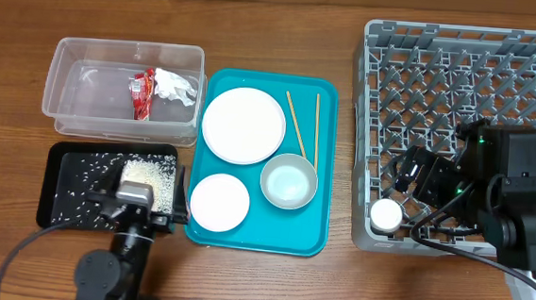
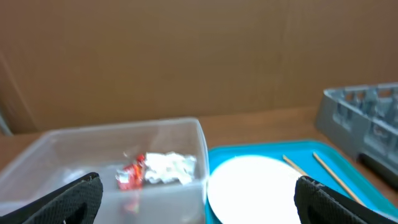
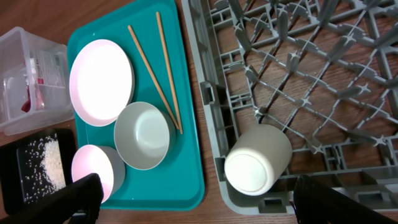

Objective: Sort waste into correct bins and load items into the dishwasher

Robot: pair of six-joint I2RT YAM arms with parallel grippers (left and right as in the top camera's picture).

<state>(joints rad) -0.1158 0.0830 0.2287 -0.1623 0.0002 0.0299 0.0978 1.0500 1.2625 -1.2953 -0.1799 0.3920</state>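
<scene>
The right pincer [image 3: 199,198] stands wide and empty, the white cup [image 3: 258,160] just ahead between its fingers [image 3: 84,198] in the dish rack's [image 3: 323,68] corner, both fingers cut off by the frame.

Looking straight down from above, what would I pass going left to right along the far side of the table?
Clear plastic tub → red snack wrapper → crumpled white napkin → round white plate → two wooden chopsticks → grey dish rack.
</scene>
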